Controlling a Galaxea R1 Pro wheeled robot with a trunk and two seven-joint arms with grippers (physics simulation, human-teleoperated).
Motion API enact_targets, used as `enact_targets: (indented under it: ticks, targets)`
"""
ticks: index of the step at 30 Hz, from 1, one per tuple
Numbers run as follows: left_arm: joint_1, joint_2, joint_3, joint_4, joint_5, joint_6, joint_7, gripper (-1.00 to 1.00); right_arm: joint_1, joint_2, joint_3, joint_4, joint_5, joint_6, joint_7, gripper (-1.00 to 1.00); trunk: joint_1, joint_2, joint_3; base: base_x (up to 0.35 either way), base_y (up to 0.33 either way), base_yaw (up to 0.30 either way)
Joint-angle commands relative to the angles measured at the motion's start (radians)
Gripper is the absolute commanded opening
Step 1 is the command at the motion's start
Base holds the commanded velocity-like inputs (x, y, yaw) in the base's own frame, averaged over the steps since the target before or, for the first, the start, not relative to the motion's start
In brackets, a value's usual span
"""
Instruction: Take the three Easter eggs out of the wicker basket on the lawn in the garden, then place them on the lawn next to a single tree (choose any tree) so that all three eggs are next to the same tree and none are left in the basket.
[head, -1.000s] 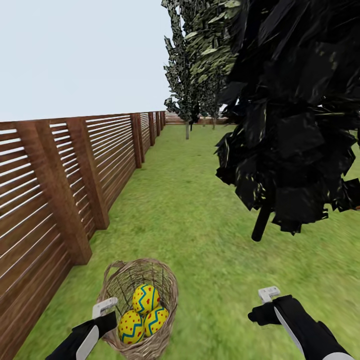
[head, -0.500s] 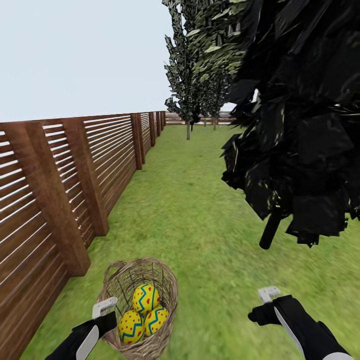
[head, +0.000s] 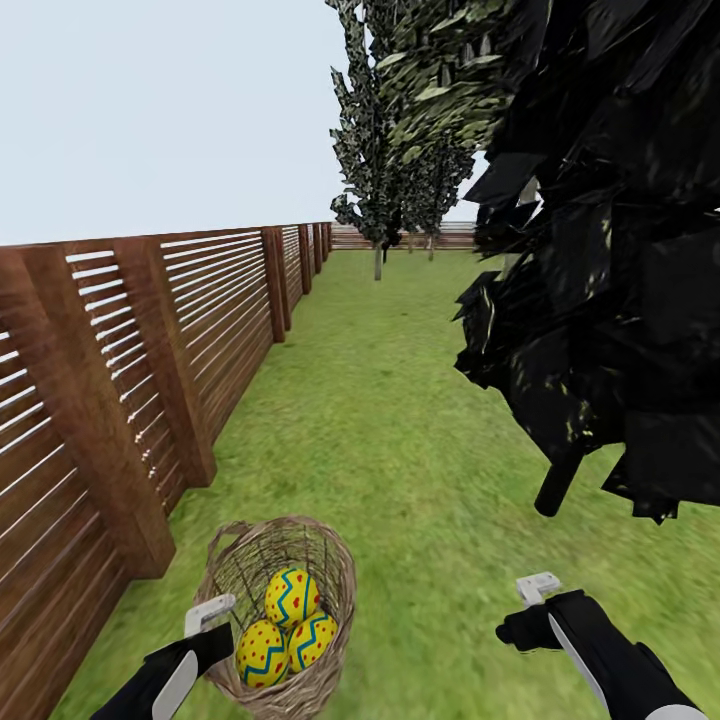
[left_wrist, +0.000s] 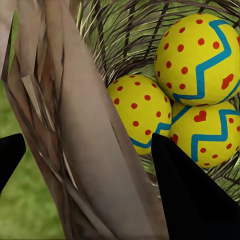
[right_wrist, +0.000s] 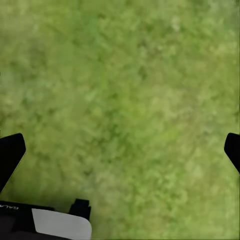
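The wicker basket (head: 282, 610) is held up at the lower left of the head view, above the lawn (head: 400, 440) and near the slatted wooden fence (head: 130, 360). The left claw (head: 208, 615) is clenched on the basket's handle: in the left wrist view one dark finger (left_wrist: 192, 200) sits inside the basket beside the eggs, the other shows at the picture's edge outside it, and the woven handle (left_wrist: 85, 150) runs between them.

All three Easter eggs lie together in the basket, touching one another. The upper egg (head: 291, 595) shows blue-green zigzags, the dotted egg (head: 261, 652) lies nearest the left claw, and the third egg (head: 313, 640) rests beside it.

The right claw (head: 537, 588) hangs over bare grass, well apart from the basket, with its fingers spread wide and nothing between them; the right wrist view shows grass (right_wrist: 125, 110) between the two dark fingertips.

A dark-leaved tree (head: 610, 250) with a thin black trunk stands ahead on the right. A greener tree (head: 400, 130) stands farther back by the far fence.
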Motion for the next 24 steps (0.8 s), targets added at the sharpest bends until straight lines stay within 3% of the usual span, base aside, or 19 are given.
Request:
enact_targets:
  ticks: [1, 24]
  targets:
    - [-0.001, 0.000, 0.001, -0.003, 0.011, 0.006, 0.004, -1.00, -0.001, -0.001, 0.003, -0.001, 0.000, 0.005, 0.002, 1.00, 0.001, -0.001, -0.002, 0.339, 0.092, 0.000]
    - [0.000, 0.000, 0.001, -0.003, 0.011, 0.005, 0.004, -1.00, -0.001, -0.001, 0.003, -0.001, 0.000, 0.005, 0.002, 1.00, 0.001, -0.001, -0.002, 0.339, 0.090, 0.000]
